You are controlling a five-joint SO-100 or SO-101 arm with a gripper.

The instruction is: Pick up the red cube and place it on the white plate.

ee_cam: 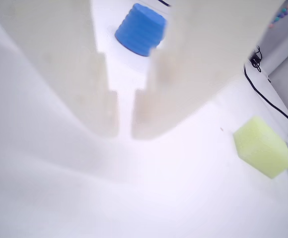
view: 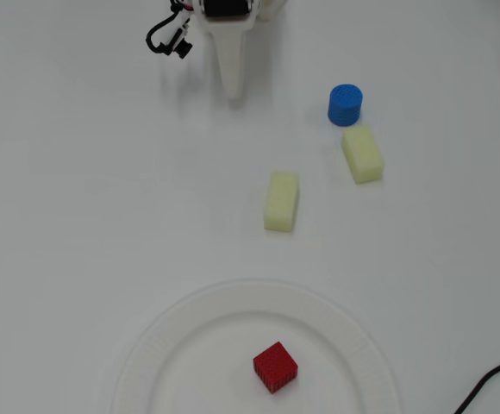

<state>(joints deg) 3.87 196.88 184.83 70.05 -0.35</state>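
Gripper (ee_cam: 124, 133) nearly closed and empty; red cube (view: 275, 366) sits on the plate (view: 155, 349), well away from the jaws.

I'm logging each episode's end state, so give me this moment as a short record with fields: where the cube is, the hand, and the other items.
red cube: lying on the white plate, right of its centre in the overhead view
hand: at the top of the overhead view, far from the plate, holding nothing; a narrow gap shows between its fingers in the wrist view
blue cylinder: upright on the table
pale yellow blocks: two, off the plate
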